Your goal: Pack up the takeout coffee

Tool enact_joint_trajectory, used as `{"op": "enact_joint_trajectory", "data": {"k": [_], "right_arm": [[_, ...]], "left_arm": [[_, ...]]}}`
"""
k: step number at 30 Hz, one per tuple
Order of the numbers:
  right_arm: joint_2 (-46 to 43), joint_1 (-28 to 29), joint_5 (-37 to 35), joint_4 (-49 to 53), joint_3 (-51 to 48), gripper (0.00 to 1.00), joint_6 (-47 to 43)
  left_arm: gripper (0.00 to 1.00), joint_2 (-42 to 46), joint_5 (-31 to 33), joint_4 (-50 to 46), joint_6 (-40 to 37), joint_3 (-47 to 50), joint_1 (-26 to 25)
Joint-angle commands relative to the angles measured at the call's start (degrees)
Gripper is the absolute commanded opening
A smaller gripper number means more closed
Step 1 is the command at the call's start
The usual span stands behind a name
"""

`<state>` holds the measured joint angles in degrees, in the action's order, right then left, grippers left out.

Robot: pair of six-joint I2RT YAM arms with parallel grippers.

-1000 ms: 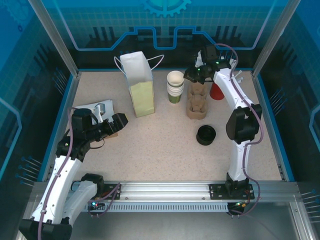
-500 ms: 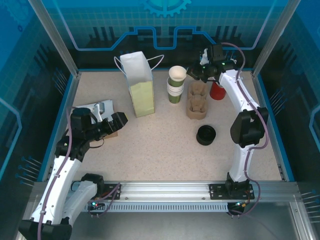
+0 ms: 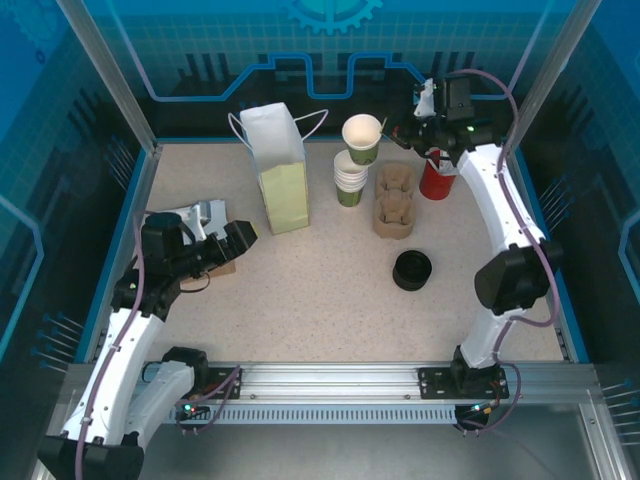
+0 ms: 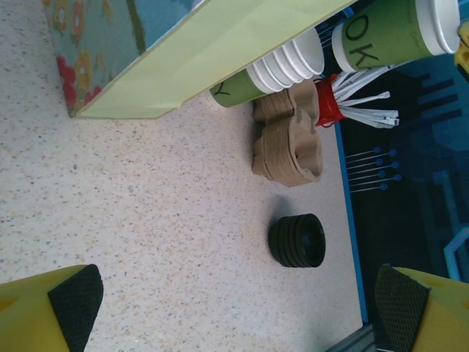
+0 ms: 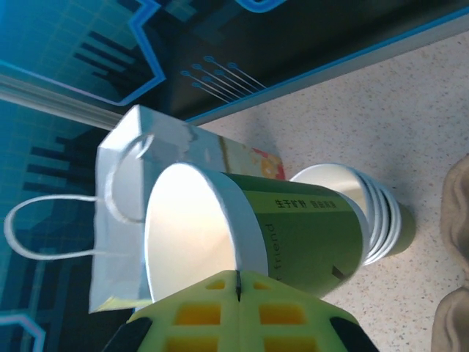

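Cup (image 3: 362, 137), green outside, white inside and with no lid on it, is held up off the table (image 3: 300, 300) close by the stack of cups (image 3: 349, 182), at the far side. Right gripper (image 3: 386, 135) is pinched together on its rim. Beside the stack of cups stand a paper bag (image 3: 280, 170) on one side and a cardboard carrier (image 3: 395, 200) on the other; a stack of black lids (image 3: 412, 270) sits nearer. Left gripper (image 3: 237, 238) is held high by the bag with its fingers spread wide apart and nothing between them
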<state>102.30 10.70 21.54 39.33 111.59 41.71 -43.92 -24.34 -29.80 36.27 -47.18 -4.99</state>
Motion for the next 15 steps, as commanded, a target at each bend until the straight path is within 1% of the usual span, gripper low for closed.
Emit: {"op": "enact_joint_trajectory", "data": {"k": [1, 5, 9, 12, 15], "right_arm": [[-6.21, -0.38, 2.78, -0.11, -3.26, 0.0, -1.11], [-13.03, -0.11, 5.01, -0.55, -10.42, 0.0, -0.67], [-20.73, 0.41, 8.18, -3.29, -21.41, 0.0, 2.08], [-25.6, 1.71, 10.09, -6.22, -30.27, 0.0, 4.71], [-28.23, 3.96, 12.4, -9.48, -38.25, 0.0, 7.41]], "left_arm": [[0.99, 0.06, -2.88, 4.01, 2.87, 0.72, 0.16], [0.99, -0.16, -3.64, 4.35, 3.37, 1.18, 0.16], [0.99, -0.27, -3.79, 4.29, 3.69, 1.34, 0.16], [0.99, -0.44, -4.4, 4.88, 4.11, 1.48, 0.16], [0.99, -0.64, -4.57, 5.01, 4.26, 1.72, 0.17]]}}
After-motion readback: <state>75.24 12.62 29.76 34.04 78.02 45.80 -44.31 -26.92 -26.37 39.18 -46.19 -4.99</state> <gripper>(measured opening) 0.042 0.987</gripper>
